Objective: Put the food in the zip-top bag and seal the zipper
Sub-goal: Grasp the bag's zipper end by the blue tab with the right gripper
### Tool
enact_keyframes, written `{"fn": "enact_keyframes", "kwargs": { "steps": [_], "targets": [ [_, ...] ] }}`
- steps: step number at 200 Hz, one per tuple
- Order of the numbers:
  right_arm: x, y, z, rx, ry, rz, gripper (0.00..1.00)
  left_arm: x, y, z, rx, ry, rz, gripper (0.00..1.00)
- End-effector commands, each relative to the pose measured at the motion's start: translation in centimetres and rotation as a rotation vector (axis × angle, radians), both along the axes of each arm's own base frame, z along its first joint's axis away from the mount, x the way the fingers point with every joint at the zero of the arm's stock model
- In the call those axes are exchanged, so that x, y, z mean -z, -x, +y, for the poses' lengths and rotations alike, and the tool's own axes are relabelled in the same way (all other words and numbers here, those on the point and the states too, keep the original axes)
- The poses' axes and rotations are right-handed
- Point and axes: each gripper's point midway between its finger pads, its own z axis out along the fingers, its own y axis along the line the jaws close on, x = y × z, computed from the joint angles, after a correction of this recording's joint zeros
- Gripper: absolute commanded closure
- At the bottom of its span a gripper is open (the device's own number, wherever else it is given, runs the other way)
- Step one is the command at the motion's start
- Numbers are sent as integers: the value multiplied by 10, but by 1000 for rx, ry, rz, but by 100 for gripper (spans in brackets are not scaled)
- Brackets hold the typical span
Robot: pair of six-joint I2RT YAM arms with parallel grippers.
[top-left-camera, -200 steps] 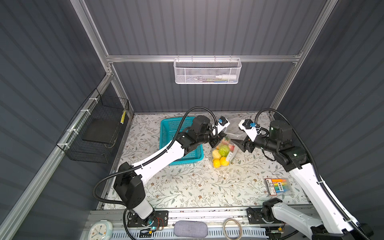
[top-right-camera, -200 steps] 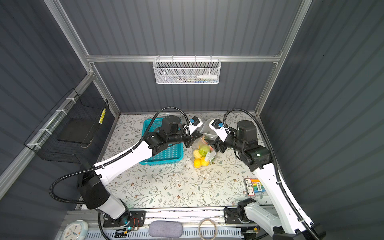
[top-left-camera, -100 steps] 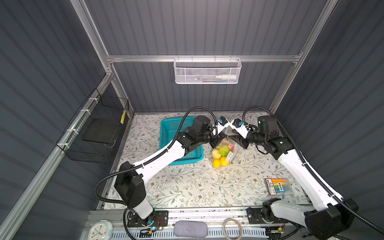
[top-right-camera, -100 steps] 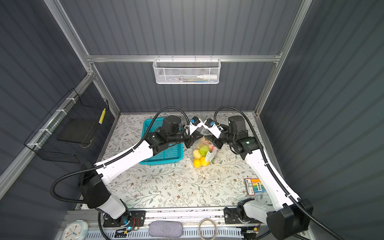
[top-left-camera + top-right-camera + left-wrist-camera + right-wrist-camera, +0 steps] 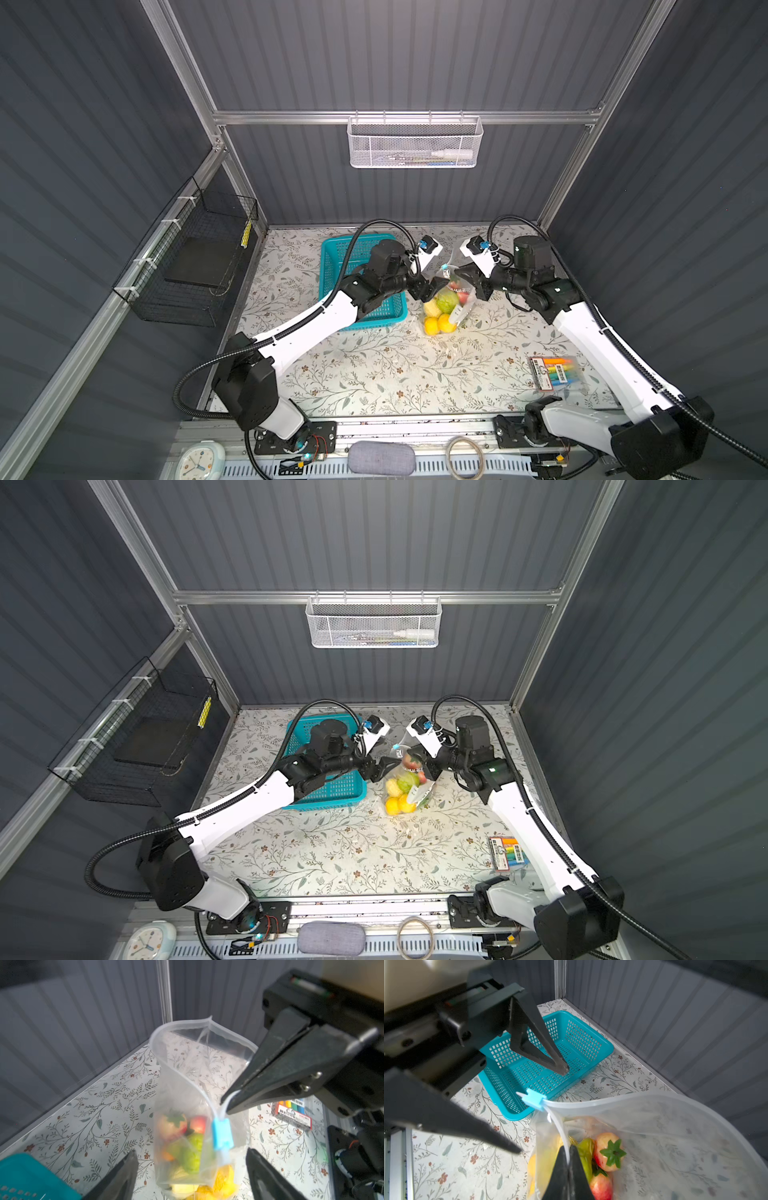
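Left wrist view: my right gripper (image 5: 224, 1105) clamps the zipper (image 5: 198, 1086) of the bag (image 5: 178, 1076); the slider (image 5: 222, 1136) sits just beyond its tips, between the wide, empty jaws of my left gripper (image 5: 190, 1150). The film looks limp and slippery, weighted by food (image 5: 172, 1126); I'd grip the stiff slider.

both top views: high at 6 o'clock, looking down on the whole table (image 5: 374, 374). wrist views, close: left faces 3 o'clock, right 9; all share the zip-top bag (image 5: 178, 1088).
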Motion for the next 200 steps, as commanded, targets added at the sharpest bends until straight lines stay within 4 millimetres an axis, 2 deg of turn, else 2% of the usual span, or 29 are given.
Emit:
{"fn": "enact_keyframes", "kwargs": {
  "steps": [1,12,93,133,189,200],
  "targets": [
    [-24,1,4,32,-135,-1,100,-36,-3,14,-17,139,-30,29],
    [-24,-1,3,53,-152,17,100,-38,-6,18,-24,157,-31,33],
    [-16,-13,0,120,-140,98,100,-42,8,-4,146,195,43,54],
    [-17,-13,1,115,-140,107,100,-43,12,-8,174,195,50,61],
    [-11,-15,1,118,-129,141,100,-40,4,-17,194,191,54,66],
    [-11,-15,1,118,-128,136,100,-40,3,-18,195,191,54,70]
  ]
}}
